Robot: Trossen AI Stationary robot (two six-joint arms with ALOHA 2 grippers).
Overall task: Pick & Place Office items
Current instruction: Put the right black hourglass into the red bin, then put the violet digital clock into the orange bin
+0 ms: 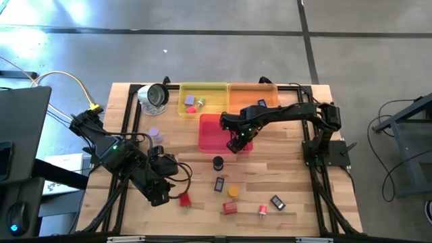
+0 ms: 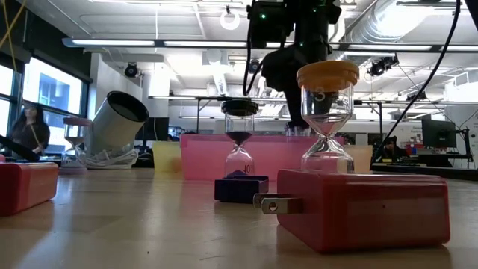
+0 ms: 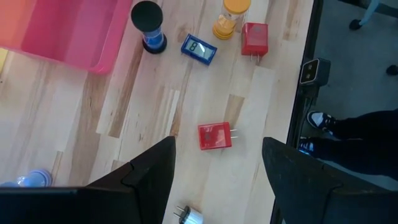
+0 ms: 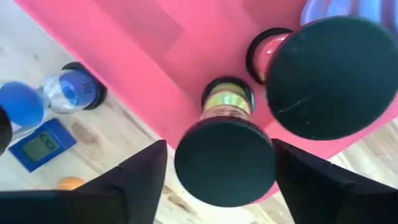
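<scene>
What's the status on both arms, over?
Right gripper over pink tray, jaws open around black-capped sand timer. Left gripper open above red plug block. Nothing in the way.

The black-capped sand timer (image 2: 239,146) shows "10" on its lower bulb. The orange-capped sand timer (image 2: 327,112) shows "3" on its upper bulb. The small blue clock (image 3: 199,48) displays "8".

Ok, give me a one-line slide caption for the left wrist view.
Open left pincer above a red plug block; black-capped timer, blue clock and orange timer stand beyond, beside the pink tray.
</scene>
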